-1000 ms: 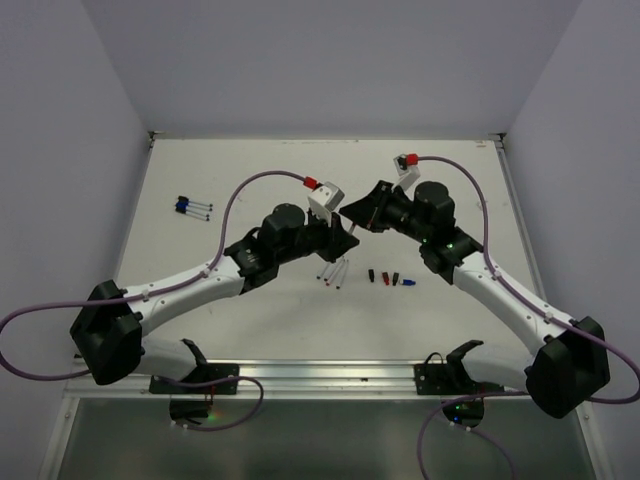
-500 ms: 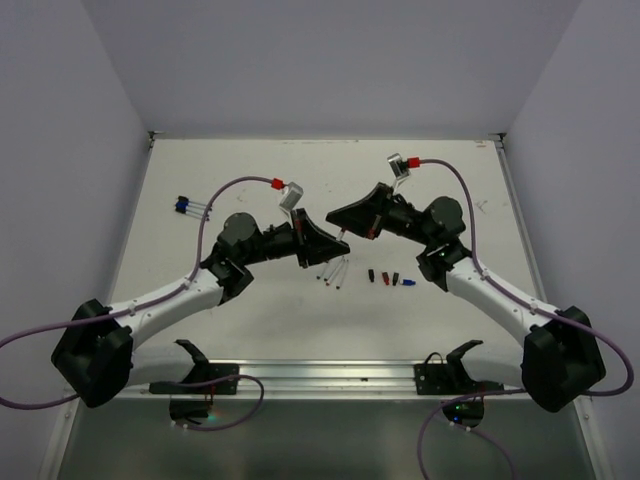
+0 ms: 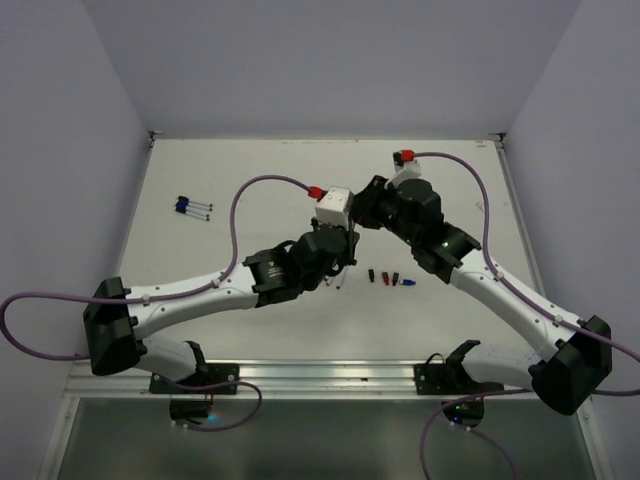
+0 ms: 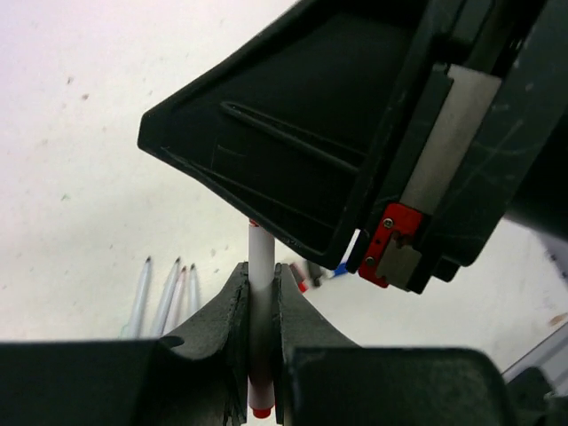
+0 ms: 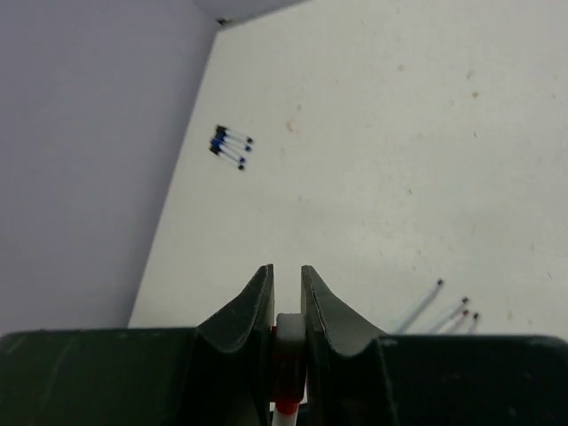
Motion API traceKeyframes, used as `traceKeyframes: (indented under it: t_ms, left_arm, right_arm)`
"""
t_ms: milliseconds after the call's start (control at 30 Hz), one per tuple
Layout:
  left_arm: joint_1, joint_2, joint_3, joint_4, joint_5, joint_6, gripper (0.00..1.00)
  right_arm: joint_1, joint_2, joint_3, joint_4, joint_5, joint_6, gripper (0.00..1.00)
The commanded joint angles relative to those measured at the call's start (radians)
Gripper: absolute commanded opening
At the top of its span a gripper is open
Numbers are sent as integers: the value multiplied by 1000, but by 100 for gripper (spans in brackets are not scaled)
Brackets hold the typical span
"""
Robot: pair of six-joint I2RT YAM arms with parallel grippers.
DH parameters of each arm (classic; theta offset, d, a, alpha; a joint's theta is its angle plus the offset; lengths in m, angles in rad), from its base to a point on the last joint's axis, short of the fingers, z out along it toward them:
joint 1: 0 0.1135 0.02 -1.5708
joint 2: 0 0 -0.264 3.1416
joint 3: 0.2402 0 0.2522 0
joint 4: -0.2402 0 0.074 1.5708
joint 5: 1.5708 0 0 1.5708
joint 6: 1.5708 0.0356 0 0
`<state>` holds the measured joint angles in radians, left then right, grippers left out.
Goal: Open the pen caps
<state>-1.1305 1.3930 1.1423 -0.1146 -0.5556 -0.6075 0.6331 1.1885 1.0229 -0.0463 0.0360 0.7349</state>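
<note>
A white-barrelled pen point(image 4: 259, 275) with a red tail end is held clear of the counter point(image 3: 260, 170), a red cap point(image 5: 286, 368) at its other end. Four loose caps point(image 3: 390, 278), black, red, dark and blue, lie in a row mid-counter, just right of several uncapped pens point(image 4: 169, 297). Capped blue-ended pens point(image 3: 193, 207) lie near the left edge.

No legible txt anywhere: no labels, brands, nos. or signs can be read in any view.
</note>
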Motion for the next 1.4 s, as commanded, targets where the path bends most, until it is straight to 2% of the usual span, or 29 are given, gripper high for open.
traceKeyframes:
  t_ms: [0, 67, 100, 167, 233, 267, 333, 367, 400, 467, 500, 533, 567, 633, 667, 767, 833, 867, 933, 967, 1000, 1033, 1067, 1100, 1200, 1367]
  left_arm:
    - [-60, -27, -50, -90, -73, 102, 0]
    - [-61, -77, -151, 10, 0, 152, 0]
    - [-58, -135, -183, 95, 91, 185, 0]
    - [-46, -192, -260, 194, 114, 212, 0]
    - [-40, -259, -297, 225, 131, 236, 0]
    - [-40, -279, -332, 260, 138, 254, 0]
    - [-40, -328, -364, 300, 201, 270, 0]
    - [-40, -362, -406, 358, 238, 272, 0]
    - [-37, -379, -426, 386, 349, 272, 0]
    - [-23, -414, -484, 472, 425, 258, 0]
    - [-9, -437, -495, 493, 550, 238, 0]
    - [23, -449, -512, 524, 604, 220, 0]
    - [35, -466, -556, 605, 662, 184, 0]
    - [98, -499, -585, 662, 813, 134, 0]
    - [122, -505, -622, 743, 870, 74, 0]
    - [184, -500, -661, 872, 968, -35, 0]
    - [189, -460, -638, 900, 1000, -54, 0]
    - [189, -442, -624, 864, 997, -38, 0]
    - [187, -437, -561, 682, 865, 17, 0]
    - [187, -416, -470, 436, 774, 88, 0]
    - [187, -393, -417, 314, 585, 115, 0]
    - [196, -364, -368, 212, 503, 132, 0]
    - [207, -311, -301, 44, 429, 147, 0]
    - [219, -283, -247, -26, 270, 146, 0]
    - [232, -194, -208, -166, 91, 153, 0]
    - [248, -60, -211, -136, 66, 189, 0]
  right_arm:
    - [-1, 25, 14, -145, 288, -124, 0]
    - [-4, 16, 2, -123, 271, -124, 0]
    - [-19, 17, 3, -115, 249, -123, 0]
    - [-33, 25, 11, -109, 201, -98, 0]
    - [-75, 26, 9, -95, 141, -66, 0]
    - [-101, 29, 0, -48, 33, -16, 0]
    - [-177, 33, -33, 12, -60, 49, 0]
    - [-217, 34, -47, 104, -158, 95, 0]
    - [-229, 33, -79, 155, -192, 119, 0]
    - [-254, 33, -112, 320, -275, 182, 0]
    - [-265, 36, -147, 385, -342, 196, 0]
    - [-266, 39, -167, 454, -373, 211, 0]
    - [-266, 42, -190, 602, -401, 233, 0]
    - [-266, 55, -233, 690, -473, 245, 0]
    - [-269, 63, -247, 814, -501, 279, 0]
    - [-268, 95, -276, 975, -551, 331, 0]
    - [-268, 97, -267, 965, -548, 331, 0]
    - [-268, 92, -261, 897, -541, 305, 0]
    - [-269, 50, -204, 712, -492, 226, 0]
    - [-268, 37, -161, 392, -376, 75, 0]
    - [-266, 34, -58, 234, -313, 13, 0]
    - [-268, 43, -12, 104, -277, -30, 0]
    - [-271, 68, 32, -103, -198, -114, 0]
    - [-273, 78, 111, -206, -145, -174, 0]
    - [-271, 105, 175, -455, 20, -235, 0]
    - [-273, 138, 169, -668, 146, -281, 0]
